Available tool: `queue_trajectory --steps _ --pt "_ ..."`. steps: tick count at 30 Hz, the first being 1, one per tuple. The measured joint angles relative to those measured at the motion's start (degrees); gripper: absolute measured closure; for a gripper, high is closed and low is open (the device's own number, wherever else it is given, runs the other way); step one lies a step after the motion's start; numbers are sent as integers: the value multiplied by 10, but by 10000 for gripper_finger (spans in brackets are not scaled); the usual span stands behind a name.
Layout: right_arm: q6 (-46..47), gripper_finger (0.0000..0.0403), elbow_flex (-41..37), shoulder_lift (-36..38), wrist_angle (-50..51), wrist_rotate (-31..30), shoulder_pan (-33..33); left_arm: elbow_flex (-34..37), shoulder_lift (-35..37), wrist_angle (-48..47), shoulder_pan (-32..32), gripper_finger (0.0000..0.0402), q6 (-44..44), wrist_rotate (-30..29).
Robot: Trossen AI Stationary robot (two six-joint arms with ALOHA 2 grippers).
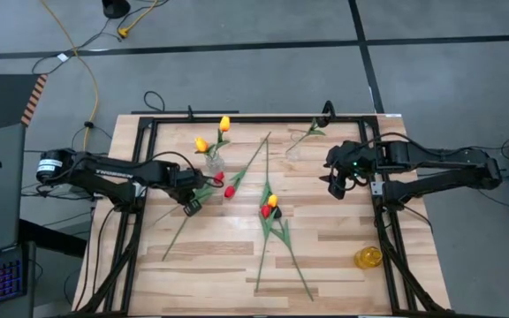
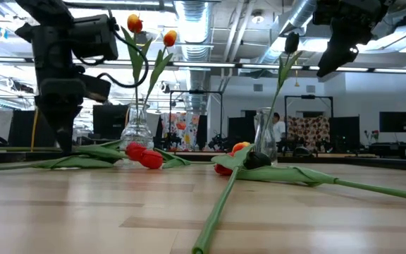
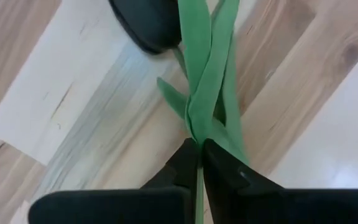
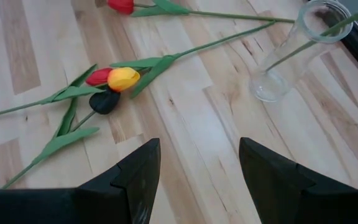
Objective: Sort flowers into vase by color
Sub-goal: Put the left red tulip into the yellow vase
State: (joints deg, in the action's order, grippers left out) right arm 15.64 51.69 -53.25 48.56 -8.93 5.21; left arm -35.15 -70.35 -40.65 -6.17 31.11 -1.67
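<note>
My left gripper [image 1: 191,205] is down at the table, shut on a tulip with a near-black head [image 3: 148,22] and green leaves. A clear vase [image 1: 212,162] just beyond it holds two yellow tulips [image 1: 224,124]. A second clear vase [image 1: 293,151] holds one dark-headed tulip [image 2: 292,42]. Red tulips [image 1: 230,190] lie beside the first vase. A red, a yellow and a dark head lie clustered [image 4: 112,83] mid-table. My right gripper [image 1: 337,187] hovers open above the table, right of the second vase [image 4: 291,56]. My left gripper [image 3: 200,155] pinches the dark tulip's stem between its two fingers at the spot where the leaves branch off [image 3: 197,132], a short way below the head. The fingers come from above, pointing down. The stem's long free end [image 1: 170,247] runs toward the table's near edge.
A black metal frame [image 1: 140,177] runs around the working area on the wooden table. A yellow round object [image 1: 368,257] sits near the right near corner. Long stems [image 1: 281,252] lie across the middle. Bare wood lies along the near edge.
</note>
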Motion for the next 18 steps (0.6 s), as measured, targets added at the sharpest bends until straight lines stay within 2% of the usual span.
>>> queue_trajectory --steps 9,14,18 --pt "28 157 0 0 -15 0 0 -33 0 -7 10 396 -4 46" --pt "69 157 0 0 -15 3 0 -58 0 -4 42 395 -4 70" --pt "75 157 0 0 -17 35 0 -85 0 9 78 395 -5 74"
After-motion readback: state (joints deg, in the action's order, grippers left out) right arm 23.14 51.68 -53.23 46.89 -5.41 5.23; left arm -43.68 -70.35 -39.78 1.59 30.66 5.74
